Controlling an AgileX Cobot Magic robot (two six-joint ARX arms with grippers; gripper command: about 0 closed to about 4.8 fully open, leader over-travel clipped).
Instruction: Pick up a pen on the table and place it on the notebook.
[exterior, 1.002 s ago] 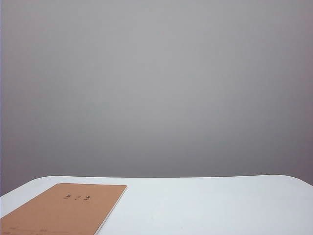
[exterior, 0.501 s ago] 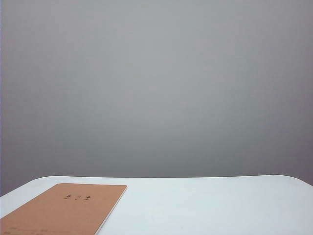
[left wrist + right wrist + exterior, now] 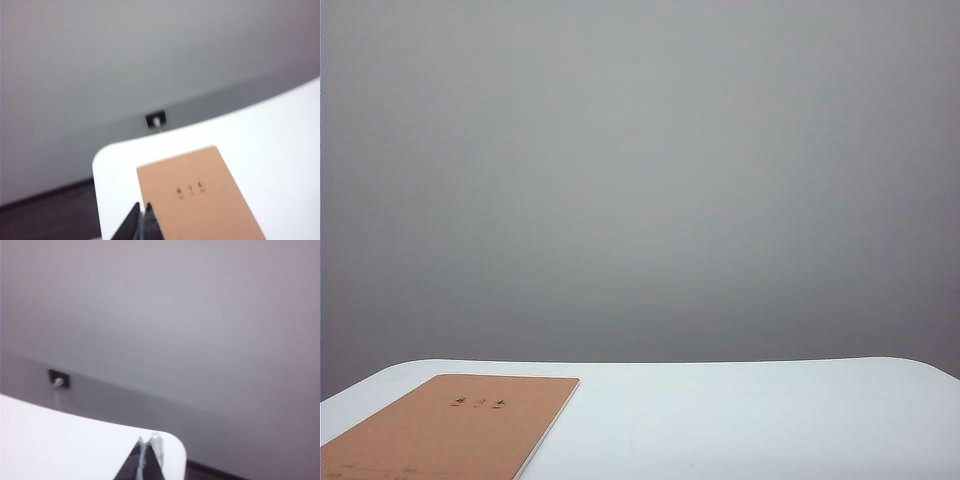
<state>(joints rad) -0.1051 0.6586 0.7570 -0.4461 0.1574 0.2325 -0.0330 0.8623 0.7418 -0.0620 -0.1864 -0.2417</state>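
Observation:
The tan notebook (image 3: pixel 450 430) lies flat at the near left of the white table (image 3: pixel 740 420); neither gripper shows in the exterior view. In the left wrist view my left gripper (image 3: pixel 142 206) is shut and empty, its dark tips over the notebook's (image 3: pixel 200 200) left edge. My right gripper (image 3: pixel 145 441) is shut above the table (image 3: pixel 60 440), close to a rounded corner. A small pale glossy shape (image 3: pixel 156 442) sits against one right fingertip; I cannot tell what it is. The pen shows in no view.
A plain grey wall stands behind the table. A small black wall socket (image 3: pixel 155 119) sits low on it, also seen in the right wrist view (image 3: pixel 58 379). Dark floor (image 3: pixel 45 215) lies beyond the table's rounded corner (image 3: pixel 100 155).

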